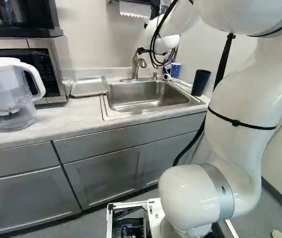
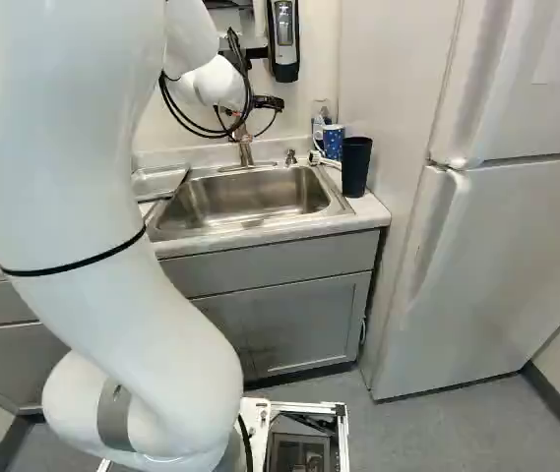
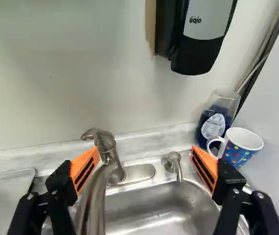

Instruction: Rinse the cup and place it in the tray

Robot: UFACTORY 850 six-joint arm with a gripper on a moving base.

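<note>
The tool (image 3: pixel 145 152) is released, its two orange pads spread wide with nothing gripped between them. It hangs above the back of the sink (image 1: pixel 143 96), near the faucet (image 3: pixel 111 156). The cup (image 3: pixel 242 145), a dotted one with a handle, stands upright on the tabletop (image 1: pixel 46 130) in the corner past the sink, just beside a soap bottle (image 3: pixel 214 125); a dark tumbler (image 2: pixel 355 165) is near it. The tray (image 1: pixel 90 86) lies on the sink's other side.

The task looks to be at its start: neither rinsing nor placing is done, and fetching the cup seems the step in hand. The next move probably calls for shifting across to the cup, lining the pads up astride its body and closing without knocking the bottle. The handle could foul one pad.
</note>
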